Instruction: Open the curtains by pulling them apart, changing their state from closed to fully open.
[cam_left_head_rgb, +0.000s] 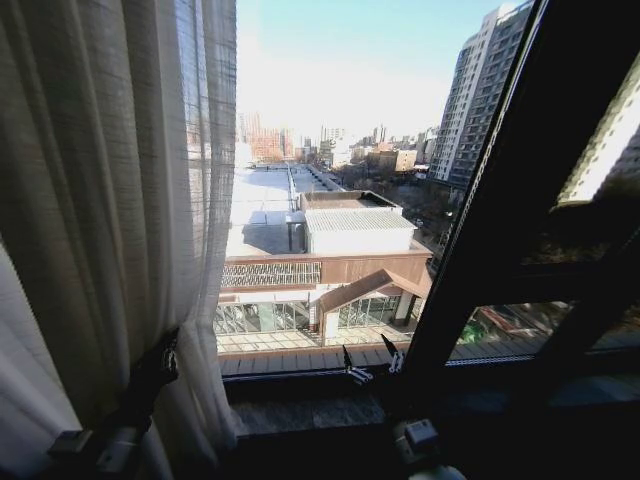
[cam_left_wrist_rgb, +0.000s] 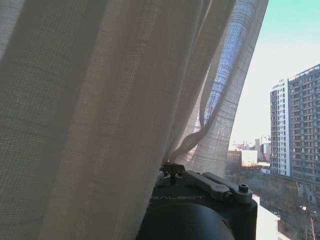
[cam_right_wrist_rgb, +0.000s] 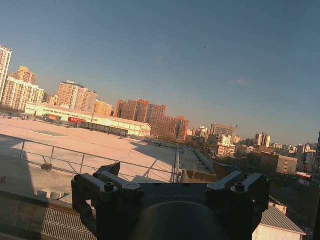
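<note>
1. At the left of the window, in the head view, one sheer panel of the curtains (cam_left_head_rgb: 110, 200) hangs gathered in long pleats, its edge stopping short of the bare glass (cam_left_head_rgb: 330, 150) at the middle.
2. Low on that panel, the left gripper (cam_left_head_rgb: 160, 365) is pressed together on a fold of the fabric; the left wrist view shows the cloth pinched to a point between its fingertips (cam_left_wrist_rgb: 172, 166) and fanning upward from there.
3. Over the stone sill (cam_left_head_rgb: 310, 410), the right gripper (cam_left_head_rgb: 372, 362) sits near the glass with its fingers spread and nothing between them; the right wrist view looks past it to rooftops.
4. No panel is visible on the right, where the dark window frame (cam_left_head_rgb: 520, 200) stands bare, so the right half looks already cleared.
5. To do this pull well, I judge the left arm should carry the pinch sideways and level, keeping the fold tight, so the pleats stack without slipping.
6. A downward tug would likely strain the hanging.
</note>
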